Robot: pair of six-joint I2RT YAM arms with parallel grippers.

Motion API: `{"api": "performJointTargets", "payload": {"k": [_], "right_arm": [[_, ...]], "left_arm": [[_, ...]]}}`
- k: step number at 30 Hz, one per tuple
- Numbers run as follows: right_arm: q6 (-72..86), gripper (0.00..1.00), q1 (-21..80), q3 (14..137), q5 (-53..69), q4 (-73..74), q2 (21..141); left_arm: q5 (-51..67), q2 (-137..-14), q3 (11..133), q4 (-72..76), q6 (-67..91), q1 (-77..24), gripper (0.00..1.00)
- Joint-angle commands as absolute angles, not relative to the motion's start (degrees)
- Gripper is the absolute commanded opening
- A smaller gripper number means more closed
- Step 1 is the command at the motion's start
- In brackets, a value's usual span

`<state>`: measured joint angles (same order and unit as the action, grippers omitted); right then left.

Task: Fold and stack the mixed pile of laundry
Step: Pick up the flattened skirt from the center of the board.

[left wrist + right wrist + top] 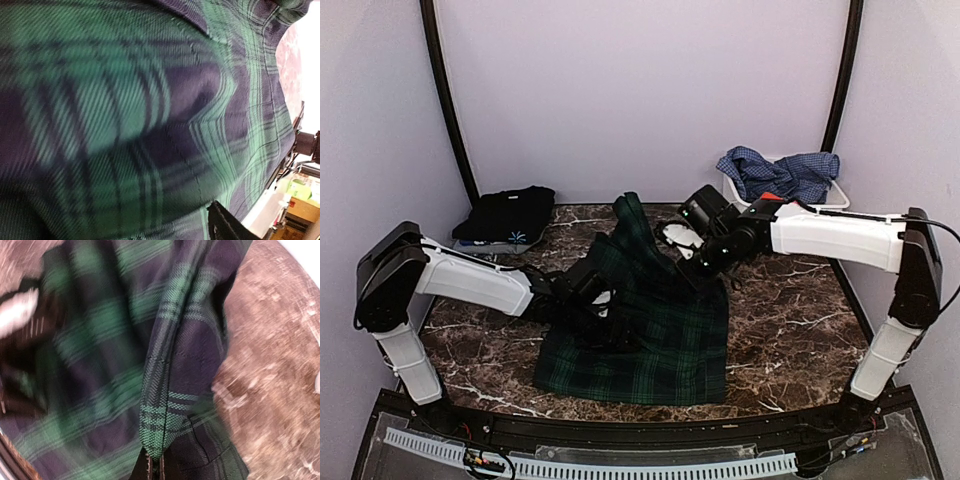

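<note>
the green-and-navy plaid garment (660, 330) lies spread in the middle of the tabletop (790, 320). its near part is flat and roughly square, and its far part is drawn up into a narrow peak pointing toward the back. the right gripper (150, 467) has its fingers clenched on a folded edge of that cloth, at the garment's far right side. from its wrist, the hem runs straight down into the pinch. the left gripper (605, 310) sits low on the left side of the plaid, in among the folds. its own camera sees only cloth and the tip of one dark finger (222, 225), but those fingers are opening and letting go of the plaid.

further out, a black garment (508, 212) sits folded in the back left corner, resting on a printed piece (515, 240) that shows a bit of light blue. at the back right, a blue checked shirt (780, 170) lies crumpled over the rim of a white bin (838, 195).

to my eye the plaid is mid-fold, with the pile only partly dealt with. the next move looks like the left arm going to the peak at the back while the right keeps hold of its pinched edge. the left side would need to get clear of the folds first. the risk i see is the loose peak bunching under the fold rather than lying smooth. after that, the folded plaid would go to the stack at the back left, and the checked shirt waits its turn.
</note>
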<state>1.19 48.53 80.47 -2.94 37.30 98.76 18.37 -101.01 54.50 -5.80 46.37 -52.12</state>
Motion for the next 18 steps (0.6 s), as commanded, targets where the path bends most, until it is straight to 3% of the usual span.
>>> {"api": "performJointTargets", "payload": {"k": [1,4,7,9,13,18], "right_arm": [[4.6,0.00,52.9,70.5,-6.6,35.8,94.7],[6.3,0.00,53.2,64.6,-7.1,33.6,94.6],[7.1,0.00,53.5,60.6,-6.7,31.0,93.6],[7.4,0.00,53.5,60.0,-6.6,30.0,93.3],[6.9,0.00,53.5,62.0,-7.2,30.0,94.7],[6.3,0.00,53.3,65.4,-8.7,30.7,96.2]], "left_arm": [[13.6,-92.1,49.0,-9.6,45.1,-52.1,0.68],[8.6,-82.4,50.8,-12.6,42.6,-52.0,0.71],[3.3,-78.0,55.7,-17.5,40.9,-50.3,0.81],[2.3,-78.6,58.9,-17.5,41.5,-48.0,0.89],[2.2,-85.0,65.1,-18.3,42.6,-46.5,0.96],[1.9,-90.7,67.9,-18.1,47.5,-46.4,0.96]]}}
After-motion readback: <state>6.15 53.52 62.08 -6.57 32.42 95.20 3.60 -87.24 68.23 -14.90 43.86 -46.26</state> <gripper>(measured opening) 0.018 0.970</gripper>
